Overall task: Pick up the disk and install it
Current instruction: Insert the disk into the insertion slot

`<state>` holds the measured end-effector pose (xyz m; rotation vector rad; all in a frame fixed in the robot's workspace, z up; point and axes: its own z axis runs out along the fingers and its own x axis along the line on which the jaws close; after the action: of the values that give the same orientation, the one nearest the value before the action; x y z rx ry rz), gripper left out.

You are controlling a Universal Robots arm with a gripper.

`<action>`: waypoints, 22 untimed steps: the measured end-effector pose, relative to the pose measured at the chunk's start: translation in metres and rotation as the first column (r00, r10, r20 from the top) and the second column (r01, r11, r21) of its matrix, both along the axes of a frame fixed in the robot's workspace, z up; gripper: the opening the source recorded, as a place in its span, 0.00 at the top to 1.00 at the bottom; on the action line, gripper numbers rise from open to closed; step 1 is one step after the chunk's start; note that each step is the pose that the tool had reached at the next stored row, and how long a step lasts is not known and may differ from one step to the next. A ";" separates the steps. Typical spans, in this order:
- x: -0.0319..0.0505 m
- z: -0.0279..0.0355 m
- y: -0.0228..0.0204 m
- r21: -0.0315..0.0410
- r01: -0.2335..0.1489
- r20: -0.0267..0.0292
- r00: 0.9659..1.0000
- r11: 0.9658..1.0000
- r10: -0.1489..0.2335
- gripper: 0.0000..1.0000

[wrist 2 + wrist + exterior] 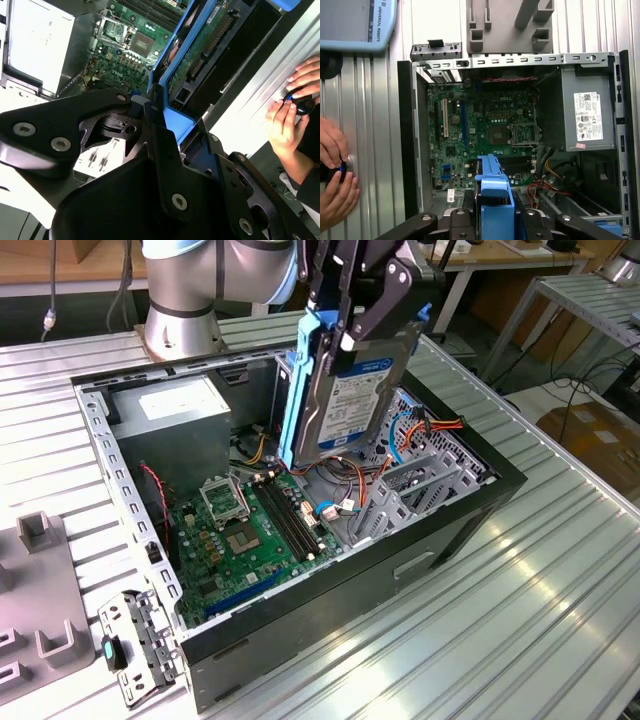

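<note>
**Gripper clamped on the disk over the open case**

Gripper, black and jointed, pinches the disk by its blue plastic rails and holds it on edge. The flat dark metal body turns its white-and-blue label to the exterior view, and the second wrist view shows its green circuit-board underside. The disk hangs over the open computer case, above the green motherboard. A boxy grey power supply fills one corner. The case stands on a ribbed aluminium table, where a person's hands rest beside it.
</note>
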<state>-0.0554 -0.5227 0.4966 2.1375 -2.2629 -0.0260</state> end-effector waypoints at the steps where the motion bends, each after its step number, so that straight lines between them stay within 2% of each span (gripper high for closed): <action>1: 0.0001 -0.0001 -0.0021 0.000 0.000 0.000 1.000 1.000 0.000 0.63; 3: 0.0006 -0.0002 -0.0058 -0.001 0.000 0.000 1.000 1.000 0.000 0.63; 7: 0.0102 -0.0003 -0.0066 -0.001 0.000 -0.002 1.000 1.000 0.000 0.63; 9: 0.0173 -0.0005 -0.0066 -0.001 0.000 -0.003 1.000 1.000 0.000 0.63; 12: 0.0336 -0.0007 -0.0067 -0.001 0.000 -0.005 1.000 1.000 0.000 0.63; 14: 0.0394 -0.0007 -0.0066 -0.001 0.000 -0.006 1.000 1.000 0.000 0.63; 17: 0.0556 -0.0007 -0.0066 -0.001 0.000 -0.007 1.000 1.000 0.000 0.63; 22: 0.0670 -0.0008 -0.0066 -0.001 0.000 -0.009 1.000 1.000 0.000 0.63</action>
<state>0.0116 -0.5293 0.4958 2.1328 -2.2579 -0.0343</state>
